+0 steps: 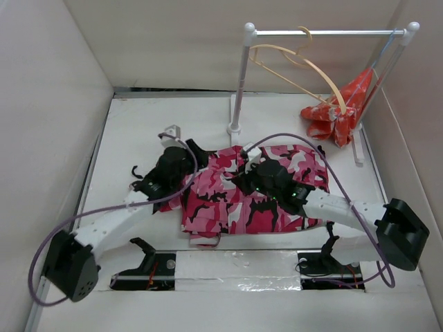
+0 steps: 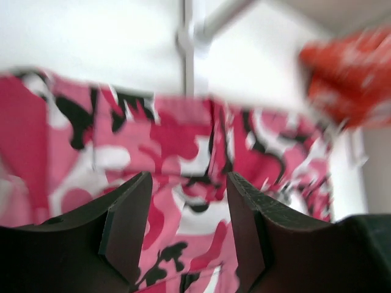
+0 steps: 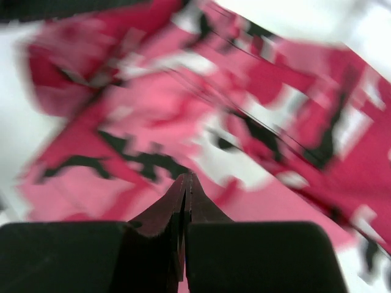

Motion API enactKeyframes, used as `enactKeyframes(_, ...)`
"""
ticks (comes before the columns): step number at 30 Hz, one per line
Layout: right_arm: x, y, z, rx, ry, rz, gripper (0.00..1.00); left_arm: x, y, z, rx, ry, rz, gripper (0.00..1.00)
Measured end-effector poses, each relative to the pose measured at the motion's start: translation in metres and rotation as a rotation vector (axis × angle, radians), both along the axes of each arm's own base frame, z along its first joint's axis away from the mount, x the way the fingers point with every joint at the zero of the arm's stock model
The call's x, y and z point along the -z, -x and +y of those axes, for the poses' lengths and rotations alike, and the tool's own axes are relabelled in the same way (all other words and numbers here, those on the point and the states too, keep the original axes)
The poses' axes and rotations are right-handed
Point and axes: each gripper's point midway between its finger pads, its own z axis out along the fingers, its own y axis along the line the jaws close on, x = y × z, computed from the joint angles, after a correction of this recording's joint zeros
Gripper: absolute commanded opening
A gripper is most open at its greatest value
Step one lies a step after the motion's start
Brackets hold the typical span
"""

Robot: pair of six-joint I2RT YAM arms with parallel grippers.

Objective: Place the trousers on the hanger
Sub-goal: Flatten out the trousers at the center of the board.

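The pink, red, white and black camouflage trousers lie folded flat on the white table. The beige wooden hanger hangs by its hook from the white rail at the back right, empty. My left gripper is open over the trousers' left edge. In the left wrist view its fingers stand apart above the cloth, with nothing between them. My right gripper is over the middle of the trousers. In the right wrist view its fingers are pressed together well above the cloth, with nothing seen between them.
A white rail on two ball-topped posts stands at the back. A red-orange cloth with white marks hangs by its right post and also shows in the left wrist view. White walls close in the table on three sides.
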Motion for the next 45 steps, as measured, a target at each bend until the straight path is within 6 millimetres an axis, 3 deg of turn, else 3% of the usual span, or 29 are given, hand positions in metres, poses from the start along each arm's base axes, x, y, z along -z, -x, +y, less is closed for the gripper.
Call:
enactKeyframes(4, -0.033, 0.023, 0.051, -0.133, -0.046, -0.069, 0.02, -0.079, 0.003, 0.049, -0.151, 0.109, -0.194, 0.48)
enactKeyframes(7, -0.04, 0.038, 0.084, -0.212, -0.057, -0.089, 0.1, -0.131, 0.022, 0.084, -0.25, 0.194, -0.336, 0.47)
enactKeyframes(8, -0.04, 0.043, 0.095, -0.238, -0.054, -0.094, 0.16, -0.145, 0.03, 0.093, -0.272, 0.217, -0.372, 0.47)
enactKeyframes(12, -0.033, 0.057, 0.132, -0.305, -0.025, -0.101, 0.65, -0.199, 0.06, 0.122, -0.327, 0.295, -0.494, 0.46)
enactKeyframes(15, -0.034, 0.06, 0.175, -0.34, -0.011, -0.112, 0.75, -0.229, 0.077, 0.134, -0.338, 0.331, -0.553, 0.46)
enactKeyframes(16, -0.034, 0.06, 0.178, -0.343, -0.011, -0.111, 0.75, -0.235, 0.08, 0.136, -0.339, 0.339, -0.565, 0.46)
enactKeyframes(18, -0.032, 0.063, 0.195, -0.349, -0.012, -0.096, 0.75, -0.235, 0.082, 0.138, -0.342, 0.331, -0.561, 0.46)
enactKeyframes(21, -0.023, 0.065, 0.212, -0.34, -0.02, -0.063, 0.75, -0.219, 0.082, 0.138, -0.341, 0.299, -0.526, 0.46)
enactKeyframes(25, 0.01, 0.059, 0.228, -0.279, 0.001, 0.009, 0.74, -0.2, 0.082, 0.138, -0.338, 0.267, -0.487, 0.46)
enactKeyframes(29, 0.052, 0.047, 0.234, -0.195, 0.058, 0.083, 0.73, -0.193, 0.081, 0.135, -0.325, 0.254, -0.472, 0.46)
enactKeyframes(32, 0.071, 0.038, 0.235, -0.13, 0.09, 0.108, 0.71, -0.189, 0.08, 0.133, -0.317, 0.245, -0.466, 0.46)
enactKeyframes(34, 0.076, 0.032, 0.234, -0.087, 0.096, 0.108, 0.56, -0.186, 0.08, 0.132, -0.312, 0.242, -0.461, 0.46)
enactKeyframes(35, 0.077, 0.03, 0.233, -0.07, 0.095, 0.107, 0.4, -0.183, 0.079, 0.131, -0.308, 0.24, -0.458, 0.46)
enactKeyframes(36, 0.077, 0.027, 0.232, -0.054, 0.09, 0.107, 0.2, -0.18, 0.079, 0.131, -0.306, 0.237, -0.453, 0.46)
enactKeyframes(39, 0.07, 0.02, 0.231, -0.031, 0.037, 0.101, 0.0, -0.176, 0.078, 0.13, -0.303, 0.23, -0.444, 0.46)
enactKeyframes(43, 0.036, 0.011, 0.218, -0.085, -0.104, 0.102, 0.0, -0.173, 0.077, 0.129, -0.301, 0.229, -0.44, 0.46)
enactKeyframes(45, -0.008, -0.004, 0.204, -0.116, -0.246, 0.102, 0.0, -0.172, 0.077, 0.128, -0.295, 0.23, -0.439, 0.46)
